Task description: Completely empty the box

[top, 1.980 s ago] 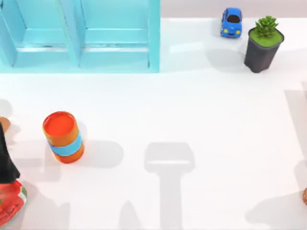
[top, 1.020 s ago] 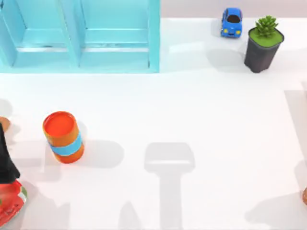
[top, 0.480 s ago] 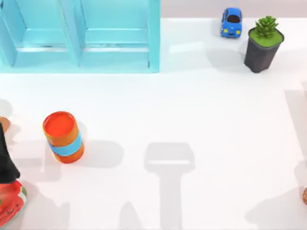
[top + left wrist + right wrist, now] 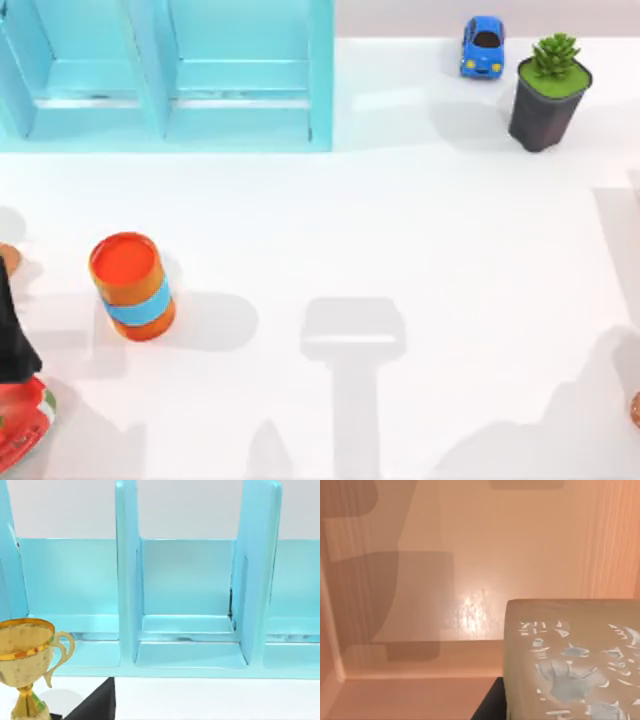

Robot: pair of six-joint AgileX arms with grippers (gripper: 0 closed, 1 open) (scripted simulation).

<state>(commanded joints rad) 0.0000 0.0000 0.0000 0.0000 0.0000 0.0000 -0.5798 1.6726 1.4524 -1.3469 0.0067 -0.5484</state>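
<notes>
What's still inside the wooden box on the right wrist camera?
A pale block with worn grey-blue markings is held in my right gripper above the box floor, near one wooden wall. The floor beside it looks bare. Whatever lies beneath or beyond the block is covered.

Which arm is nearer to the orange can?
Left. The left arm stands beside the orange can at the table's left edge; the right arm's shadow lies far right.
</notes>
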